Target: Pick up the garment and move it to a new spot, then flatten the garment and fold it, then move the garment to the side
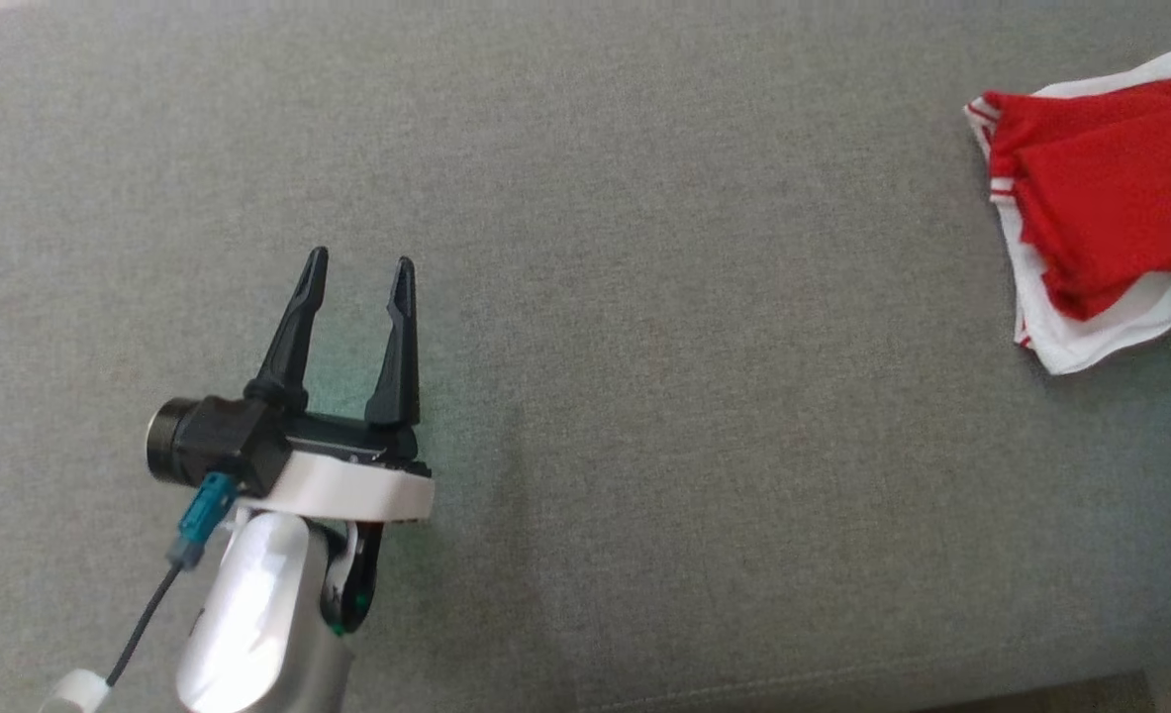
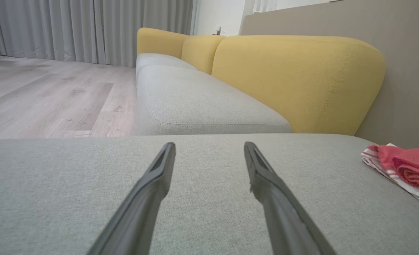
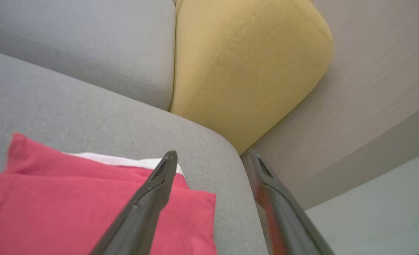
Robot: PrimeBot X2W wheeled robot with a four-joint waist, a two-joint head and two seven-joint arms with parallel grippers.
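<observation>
The right fingers (image 3: 149, 198) stand apart with nothing clamped between them. From the right wrist, 1 of them crosses the red top layer of the garment (image 3: 89, 209) and the other runs past the rounded edge of the grey seat cushion (image 3: 71, 106).

The garment lies folded in a loose stack: red cloth on top, a white layer underneath, and red-and-white striped trim along one edge. It sits at the right-hand corner of the cushion. In the head view it is at the upper right, and the frame's edge cuts off part of it. Its white underlayer peeks out toward the yellow backrest (image 3: 244, 63), which stands just beyond that corner. A beige wall panel (image 3: 372, 88) rises beside the backrest.

The left fingers (image 1: 293, 337) are well apart from the garment, over bare grey fabric at the lower left of the head view. They are spread wide too and hold nothing. From the left wrist they reach low across the cushion, with the garment off at the right edge.

Beyond the cushion's far edge a 2nd grey seat (image 2: 195, 102) stretches away in front of more yellow backrests. A pale wooden floor (image 2: 46, 95) lies to its left, and grey curtains (image 2: 89, 28) hang behind that.
</observation>
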